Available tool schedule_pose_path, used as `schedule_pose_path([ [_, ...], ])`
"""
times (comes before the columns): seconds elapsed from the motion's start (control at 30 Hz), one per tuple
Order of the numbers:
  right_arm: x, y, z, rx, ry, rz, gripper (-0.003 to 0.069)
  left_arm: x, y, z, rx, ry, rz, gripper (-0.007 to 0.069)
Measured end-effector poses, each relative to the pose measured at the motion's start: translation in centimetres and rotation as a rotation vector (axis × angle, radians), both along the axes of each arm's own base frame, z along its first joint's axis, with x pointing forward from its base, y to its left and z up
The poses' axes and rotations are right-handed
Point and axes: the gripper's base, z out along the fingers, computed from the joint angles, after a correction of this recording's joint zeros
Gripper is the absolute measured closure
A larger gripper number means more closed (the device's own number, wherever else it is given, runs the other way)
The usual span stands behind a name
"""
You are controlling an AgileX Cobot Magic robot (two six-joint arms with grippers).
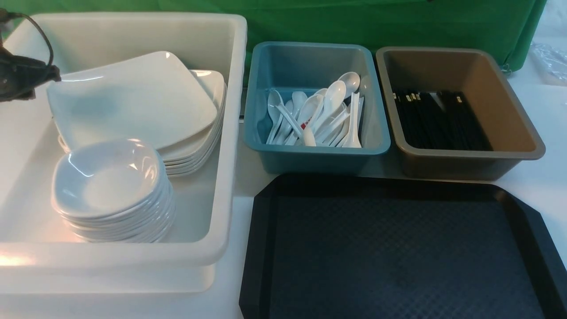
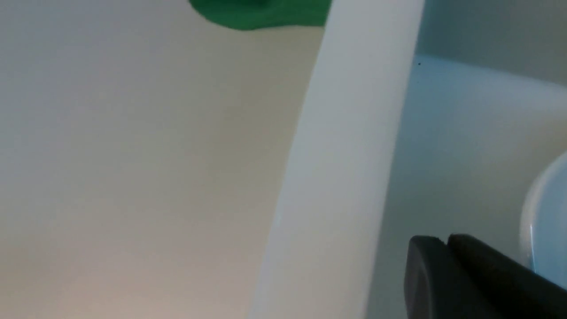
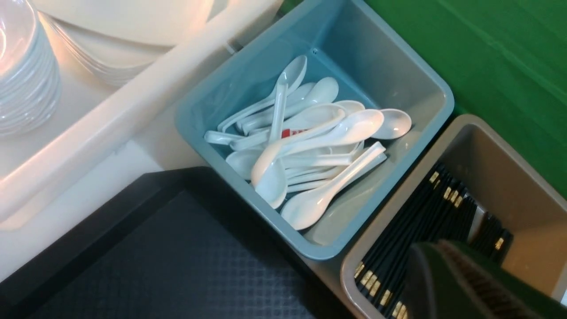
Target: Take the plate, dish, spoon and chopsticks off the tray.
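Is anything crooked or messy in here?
Yes. The top plate in the white bin sits crooked: it is turned and tilted, not flat on the plate stack under it. The spoons in the blue tub lie jumbled too.

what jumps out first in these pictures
The big black diamond-textured plastic tray lies bare at front right. Left of it, a large white tub holds stacked white square plates and small white dishes. Behind the tray, a blue tub holds white soup spoons, a brown tub black chopsticks.
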Motion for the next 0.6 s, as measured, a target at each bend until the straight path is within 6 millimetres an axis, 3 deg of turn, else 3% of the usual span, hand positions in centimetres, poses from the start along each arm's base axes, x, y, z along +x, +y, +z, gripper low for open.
schedule_pose_path([
  [0.33, 0.0, 0.0, 0.0, 0.002, 0.0, -0.001, 0.0623, 1.8, -1.2, -0.3, 0.037, -0.139, -0.059, 0.0608],
  [0.47, -0.1, 0.0, 0.1, 0.006, 0.001, 0.0, 0.0623, 2.3, -4.0, -0.5, 0.074, -0.101, -0.176, 0.0608],
  [0.53, -0.1, 0.0, 0.1, 0.011, 0.004, 0.003, 0.0623, 2.5, -6.5, -1.1, 0.043, -0.045, -0.233, 0.0608],
  [0.6, -0.2, 0.0, 0.2, 0.013, 0.002, 0.003, 0.0623, 2.3, -7.4, -1.3, 0.031, -0.007, -0.259, 0.0608],
])
